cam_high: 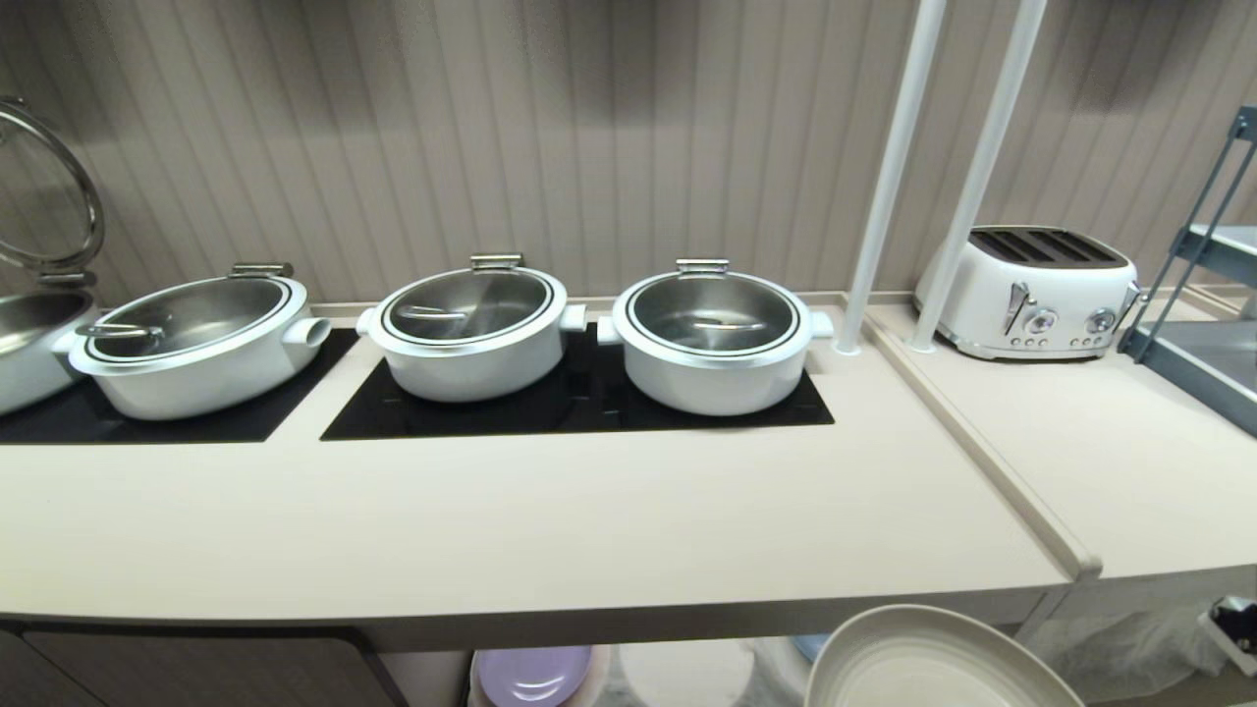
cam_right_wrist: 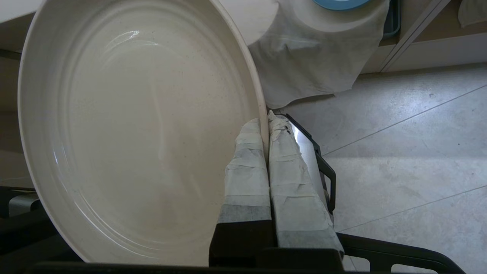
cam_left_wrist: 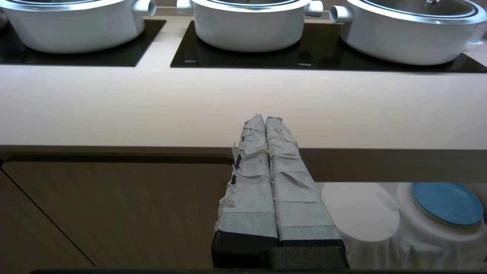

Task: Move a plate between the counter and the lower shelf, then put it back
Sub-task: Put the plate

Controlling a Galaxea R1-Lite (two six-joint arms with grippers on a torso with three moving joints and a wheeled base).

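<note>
My right pincer (cam_right_wrist: 266, 125) is clamped on the rim of the cream-beige plate (cam_high: 923, 663), which shows at the lower right of the head view, in front of and below the tabletop (cam_high: 530, 530) edge. The plate spreads away from the pincer, toward the middle. My left pincer (cam_left_wrist: 265, 123), fingers pressed together and empty, idles before the tabletop edge.

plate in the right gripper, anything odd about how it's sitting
The plate is off every surface, pinched at its rim by the right gripper and tilted, below the counter's front edge. Nothing looks cracked or spilled.
</note>
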